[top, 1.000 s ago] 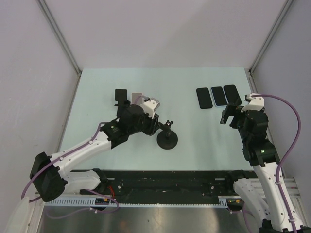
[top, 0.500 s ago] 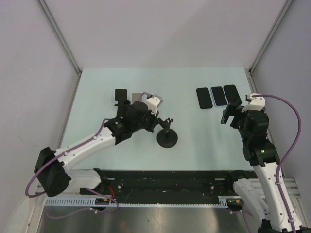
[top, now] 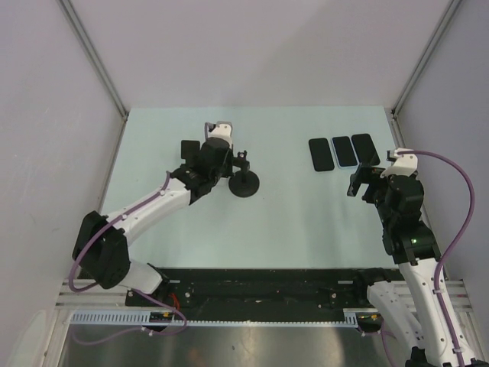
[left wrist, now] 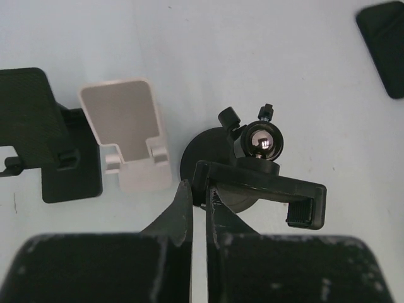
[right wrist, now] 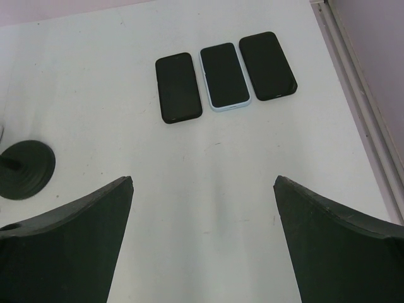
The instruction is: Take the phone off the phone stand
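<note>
Our left gripper (left wrist: 199, 188) has its fingers (left wrist: 180, 211) drawn almost together, pinched on one end of the stand (left wrist: 260, 184), at its clamp bar. Just past the fingertips the bar runs off to the right and ends in a hooked tip. A shiny ball joint sits above it and the round black base shows beneath. We cannot tell whether that base sits on the table (top: 306, 222) or hangs just off it. From overhead, the left arm reaches out over the far left part of the table, with the stand just to the right of its wrist.

Our right gripper (right wrist: 203, 183) hovers over the right side of the table. Its fingers are spread wide, with only bare table showing between them.

A little farther out, in the left wrist view, a beige stand (left wrist: 126, 132) sits just beside the round base. A dark stand (left wrist: 38, 136) is close against the beige one on its other side, and we cannot tell if those two touch.

Farthest off, toward the right rear of the table, three phones lie flat in a row with dark screens up and slim gaps between them. The black phone (right wrist: 178, 87) is nearest the stands, the blue phone (right wrist: 226, 76) is in the middle, and the corner phone (right wrist: 267, 65) is nearest the table's right edge. All three are ahead of our right gripper and well apart from every stand.
</note>
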`<action>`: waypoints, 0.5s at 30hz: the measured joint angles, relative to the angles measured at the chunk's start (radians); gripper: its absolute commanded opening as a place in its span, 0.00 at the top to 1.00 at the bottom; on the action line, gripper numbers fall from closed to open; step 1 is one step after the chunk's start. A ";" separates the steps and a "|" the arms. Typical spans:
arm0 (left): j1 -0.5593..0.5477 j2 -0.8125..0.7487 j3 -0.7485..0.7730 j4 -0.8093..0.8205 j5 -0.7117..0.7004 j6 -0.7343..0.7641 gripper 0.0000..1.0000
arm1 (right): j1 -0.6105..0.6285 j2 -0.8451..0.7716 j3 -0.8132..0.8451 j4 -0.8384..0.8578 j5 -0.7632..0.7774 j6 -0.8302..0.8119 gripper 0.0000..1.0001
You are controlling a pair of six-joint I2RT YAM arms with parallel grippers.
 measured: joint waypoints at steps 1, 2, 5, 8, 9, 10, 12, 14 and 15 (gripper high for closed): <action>0.008 0.011 0.005 0.010 -0.018 -0.008 1.00 | 0.000 0.000 0.000 0.000 -0.001 0.000 0.00; 0.013 0.021 0.010 0.016 -0.037 -0.018 1.00 | 0.000 0.000 0.000 0.000 -0.002 0.000 0.00; 0.015 0.055 0.032 0.032 -0.092 -0.049 1.00 | 0.000 0.000 -0.002 0.000 -0.002 0.000 0.00; 0.015 0.096 0.064 0.043 -0.134 -0.076 1.00 | -0.001 -0.002 -0.002 0.000 -0.003 0.000 0.00; 0.015 0.107 0.071 0.048 -0.143 -0.085 1.00 | -0.002 -0.002 -0.003 0.000 -0.003 0.000 0.00; 0.015 0.119 0.080 0.051 -0.156 -0.098 1.00 | -0.002 -0.004 -0.003 0.000 -0.003 0.000 0.00; 0.015 0.136 0.092 0.056 -0.179 -0.122 1.00 | -0.002 -0.006 -0.005 0.000 -0.003 0.000 0.00; 0.015 0.148 0.099 0.063 -0.200 -0.146 1.00 | -0.002 -0.006 -0.005 0.000 -0.003 0.000 0.00; 0.015 0.151 0.100 0.064 -0.208 -0.155 1.00 | -0.002 -0.006 -0.005 0.000 -0.003 0.000 0.00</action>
